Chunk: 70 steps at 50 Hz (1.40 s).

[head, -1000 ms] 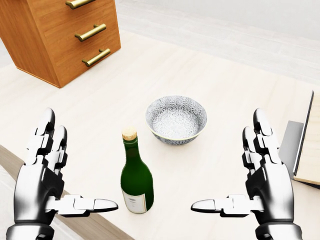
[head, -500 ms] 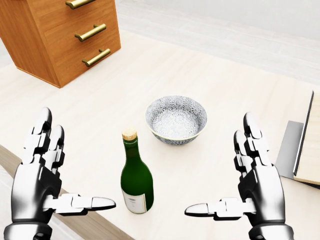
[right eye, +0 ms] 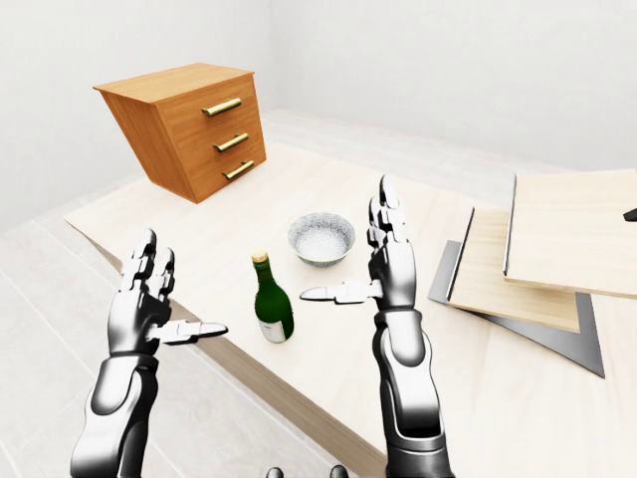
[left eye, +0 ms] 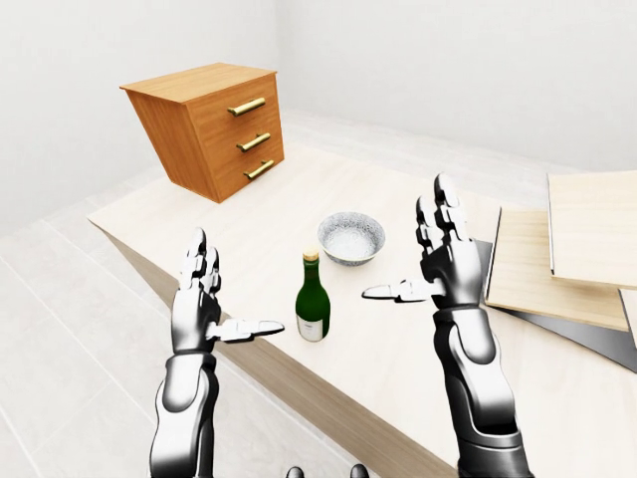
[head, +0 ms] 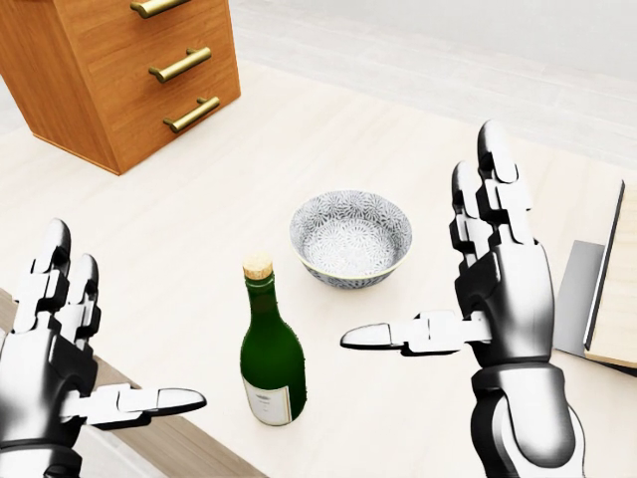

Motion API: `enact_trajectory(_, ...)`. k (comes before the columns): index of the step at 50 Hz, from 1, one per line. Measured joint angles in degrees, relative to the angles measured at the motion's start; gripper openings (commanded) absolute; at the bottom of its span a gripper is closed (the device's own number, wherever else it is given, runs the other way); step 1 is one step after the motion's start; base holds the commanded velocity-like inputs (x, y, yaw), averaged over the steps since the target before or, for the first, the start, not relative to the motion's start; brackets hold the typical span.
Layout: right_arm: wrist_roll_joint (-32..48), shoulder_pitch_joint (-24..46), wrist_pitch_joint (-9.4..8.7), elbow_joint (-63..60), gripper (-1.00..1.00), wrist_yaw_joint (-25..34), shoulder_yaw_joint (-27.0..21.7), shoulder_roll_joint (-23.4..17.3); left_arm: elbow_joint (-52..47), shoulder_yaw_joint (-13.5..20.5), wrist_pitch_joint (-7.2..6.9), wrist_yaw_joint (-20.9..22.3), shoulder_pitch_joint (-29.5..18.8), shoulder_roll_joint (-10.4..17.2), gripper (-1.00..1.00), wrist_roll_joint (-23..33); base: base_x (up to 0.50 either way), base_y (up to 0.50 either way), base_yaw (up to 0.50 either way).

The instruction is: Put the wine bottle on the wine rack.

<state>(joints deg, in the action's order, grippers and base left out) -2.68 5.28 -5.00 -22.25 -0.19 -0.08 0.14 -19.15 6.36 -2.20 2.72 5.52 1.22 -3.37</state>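
A green wine bottle (head: 272, 368) with a cork stands upright on the pale wooden table (head: 299, 129). My left hand (head: 124, 319) is open at the lower left of the head view, left of the bottle and apart from it, thumb pointing at it. My right hand (head: 418, 244) is open to the right of the bottle and higher, its thumb pointing left near the bottle's neck without touching. Stacked pale wooden boards on a grey base (right eye: 537, 249), perhaps the wine rack, stand at the right of the table.
A patterned white bowl (head: 350, 237) sits just above the bottle in the head view, between my hands. A wooden chest of three drawers (head: 129, 70) with brass handles stands at the upper left. The table's near edge (left eye: 249, 368) runs under my left hand.
My right hand has risen and moved left, closer to the bottle's neck. My left hand has moved a little left. The bottle and bowl have not moved.
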Motion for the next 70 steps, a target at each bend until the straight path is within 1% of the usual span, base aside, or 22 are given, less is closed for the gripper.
enact_trajectory(9,0.2,4.0,0.00,2.7,1.00,-0.6,0.5,0.0,0.6,1.4,0.62,0.2,0.2,0.2,1.00,-0.6,0.00,0.00,0.00)
enact_trajectory(22,0.8,7.6,0.00,7.7,1.00,-1.0,1.2,0.4,1.0,2.6,0.87,0.4,0.0,0.4,1.00,-1.2,0.00,0.00,0.00)
enact_trajectory(49,3.6,11.3,0.00,17.8,1.00,-0.7,3.8,2.5,0.5,3.3,0.75,0.6,0.0,0.5,1.00,-1.5,0.00,0.00,0.00)
enact_trajectory(70,4.8,15.4,0.00,25.0,1.00,-1.1,4.9,4.4,2.1,3.6,1.93,0.7,-0.2,0.5,1.00,-1.7,0.00,0.00,0.00)
